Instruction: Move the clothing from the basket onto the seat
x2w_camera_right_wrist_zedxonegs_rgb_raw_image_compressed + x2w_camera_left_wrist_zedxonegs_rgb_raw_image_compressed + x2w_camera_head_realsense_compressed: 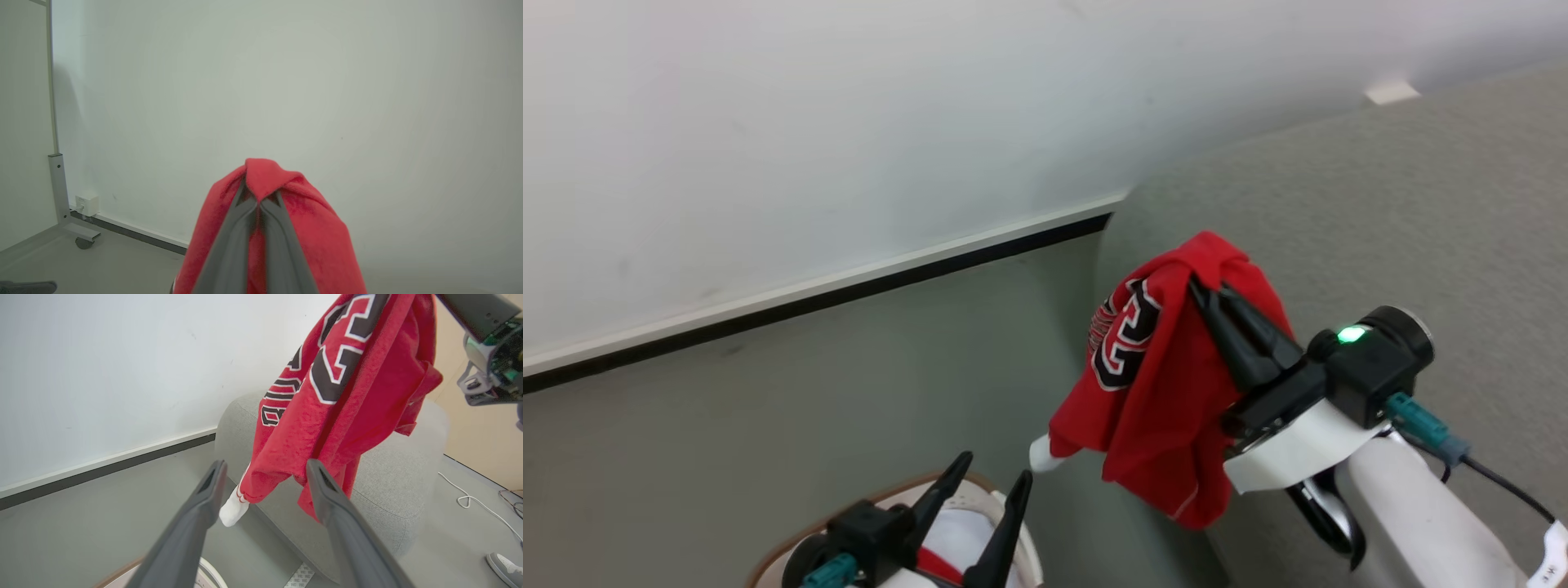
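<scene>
My right gripper (1205, 287) is shut on a bunched fold of the red jersey (1168, 392), which hangs in the air over the left edge of the light grey seat (1380, 229). Its black "23" faces left and a white cuff (1044, 453) dangles lowest. In the right wrist view the shut fingers (258, 200) pinch the red cloth (314, 228). My left gripper (996, 467) is open and holds nothing, just above the cream basket (805, 535), where a strip of red garment (935, 565) shows. The left wrist view has the jersey (347, 396) hanging beyond the open fingers (265, 463), in front of the seat (392, 486).
A white wall with a black baseboard (849, 290) runs behind the grey floor. A white cable (470, 500) and a person's shoe (504, 567) lie on the floor right of the seat. A wheeled stand (57, 183) and a wall socket (88, 203) stand far left.
</scene>
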{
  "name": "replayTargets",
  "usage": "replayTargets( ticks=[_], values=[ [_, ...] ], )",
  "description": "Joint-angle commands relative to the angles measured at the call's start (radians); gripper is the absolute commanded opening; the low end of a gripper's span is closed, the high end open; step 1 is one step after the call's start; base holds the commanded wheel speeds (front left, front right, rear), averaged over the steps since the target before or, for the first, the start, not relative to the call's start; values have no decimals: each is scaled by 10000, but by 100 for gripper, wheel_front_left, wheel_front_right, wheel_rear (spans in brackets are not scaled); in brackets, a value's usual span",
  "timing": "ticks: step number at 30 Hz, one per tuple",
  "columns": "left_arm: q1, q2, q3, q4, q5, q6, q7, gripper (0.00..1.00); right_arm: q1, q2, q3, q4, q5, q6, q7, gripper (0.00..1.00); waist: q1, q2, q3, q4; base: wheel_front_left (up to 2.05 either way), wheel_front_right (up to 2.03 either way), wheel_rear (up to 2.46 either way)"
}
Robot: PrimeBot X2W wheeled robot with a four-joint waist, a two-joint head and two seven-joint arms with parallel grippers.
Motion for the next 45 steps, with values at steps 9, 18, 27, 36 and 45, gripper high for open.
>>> replayTargets(
  ticks=[9,18,27,36,45],
  values=[
    [-967,-239,-634,-95,293,-393,381,100,-150,-823,-1367,-689,412,-23,-3,0,-1,-1,1283,-1436,0,0,0],
    [-2319,-137,-960,-162,735,-736,897,100,-1933,-1687,-3306,-98,1178,-23,433,0,-1,-1,3024,-811,0,0,0],
    [-3359,-41,-998,-82,851,-1004,1115,100,-5486,-2851,-5669,3315,597,-23,538,0,-1,-1,4730,174,0,0,0],
    [-3884,-223,-839,348,777,-943,760,100,-5791,-2698,-7885,6524,-1837,-21,52,0,-1,-1,5270,881,0,0,0],
    [-3675,208,-344,1376,561,-836,100,100,-3829,-660,-8426,6074,-3121,-21,-11,100,-1,-1,4734,610,0,0,0]
  ],
)
